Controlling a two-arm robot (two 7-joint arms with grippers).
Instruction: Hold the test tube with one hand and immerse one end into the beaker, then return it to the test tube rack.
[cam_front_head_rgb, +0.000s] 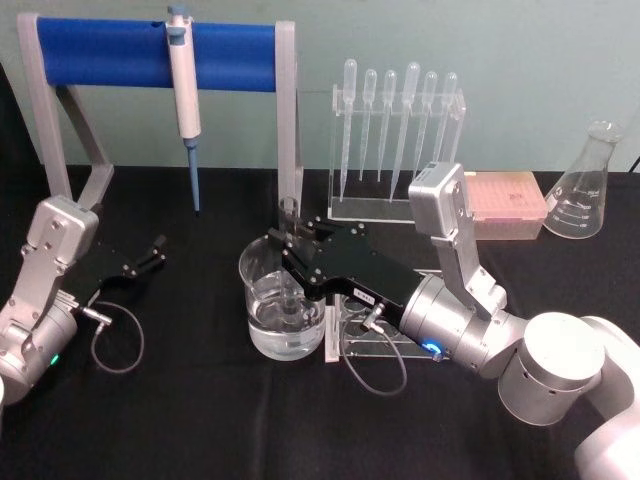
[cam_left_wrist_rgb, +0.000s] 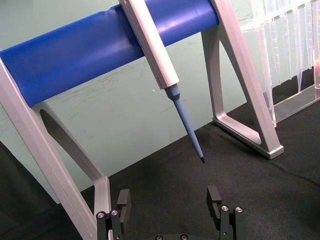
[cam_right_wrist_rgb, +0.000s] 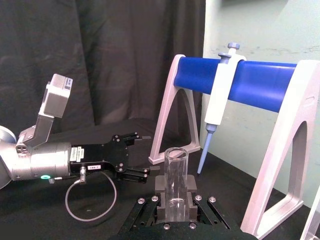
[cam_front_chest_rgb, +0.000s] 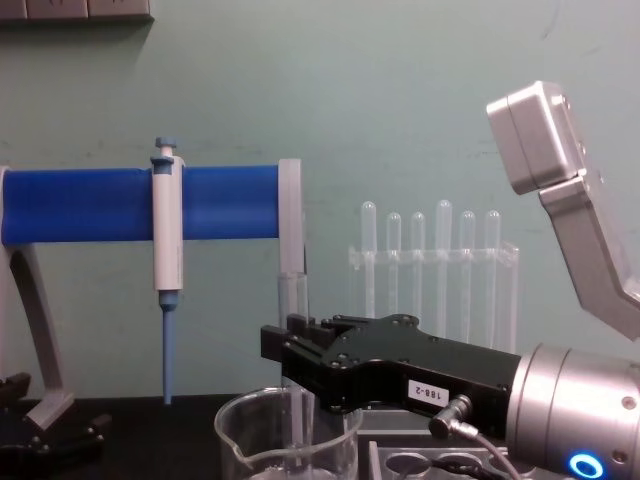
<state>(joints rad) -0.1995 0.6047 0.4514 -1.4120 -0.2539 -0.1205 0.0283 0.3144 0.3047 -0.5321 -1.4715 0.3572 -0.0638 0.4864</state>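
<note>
While right gripper (cam_front_head_rgb: 291, 247) pinches one test tube (cam_front_head_rgb: 290, 212) upright in one beaker (cam_front_head_rgb: 262, 325), left gripper (cam_front_head_rgb: 154, 252) spread; six pipettes (cam_front_head_rgb: 412, 110).

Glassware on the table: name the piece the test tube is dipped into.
The wide beaker in the middle: the right gripper holds the test tube upright with its lower end inside. The conical flask at the far right stands alone.

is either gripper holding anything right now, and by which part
The right gripper holds the test tube upright between its fingers, gripped on its upper part below the open rim, lower end in the beaker. The left gripper is open, empty.
</note>
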